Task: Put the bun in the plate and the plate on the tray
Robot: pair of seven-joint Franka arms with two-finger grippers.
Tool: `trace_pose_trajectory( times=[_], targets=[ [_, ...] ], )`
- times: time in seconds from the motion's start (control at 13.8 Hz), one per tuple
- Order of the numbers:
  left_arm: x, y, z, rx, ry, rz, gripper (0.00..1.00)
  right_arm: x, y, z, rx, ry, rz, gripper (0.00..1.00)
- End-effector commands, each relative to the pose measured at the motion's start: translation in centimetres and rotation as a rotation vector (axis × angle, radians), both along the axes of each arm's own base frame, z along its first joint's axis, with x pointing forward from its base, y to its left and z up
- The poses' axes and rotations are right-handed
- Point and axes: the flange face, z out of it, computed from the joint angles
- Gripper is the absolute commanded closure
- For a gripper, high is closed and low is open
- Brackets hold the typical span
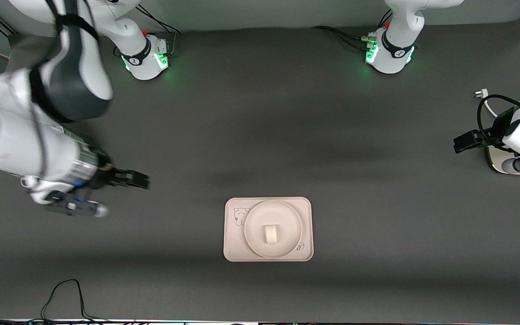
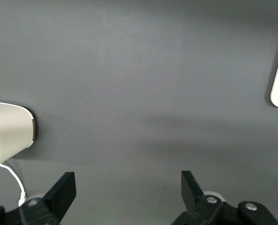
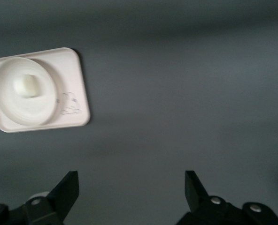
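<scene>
bun on plate, plate on tray, both grippers released

the bun (image 1: 270,234) sits in the middle of the plate (image 1: 253,225), which rests on the tray (image 1: 230,253) on the dark tabletop (image 1: 287,135). the right gripper (image 1: 140,180) hangs spread and empty over the tabletop, off the tray toward the right arm's end. the left gripper (image 1: 461,142) is spread and empty too, well apart from the tray toward the left arm's end.
</scene>
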Motion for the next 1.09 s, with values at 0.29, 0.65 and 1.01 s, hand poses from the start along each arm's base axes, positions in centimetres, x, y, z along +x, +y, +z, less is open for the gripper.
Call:
trace_pose_trajectory(
  times=[0.29, 0.65, 1.01],
  targets=[
    [-0.3, 0.0, 0.9, 0.005, -0.022, 0.014, 0.0, -2.7, -11.5, 5.0, -0.004, -0.024, -0.088, 0.0],
    [-0.4, 0.7, 1.4, 0.005, -0.023, 0.026, 0.0, -3.6, -13.1, 4.7, 0.007, -0.015, -0.106, 0.0],
    [-0.4, 0.7, 1.4, 0.005, -0.022, 0.026, 0.0, -3.9, -14.5, 3.7, -0.014, 0.014, -0.063, 0.0]
  ],
)
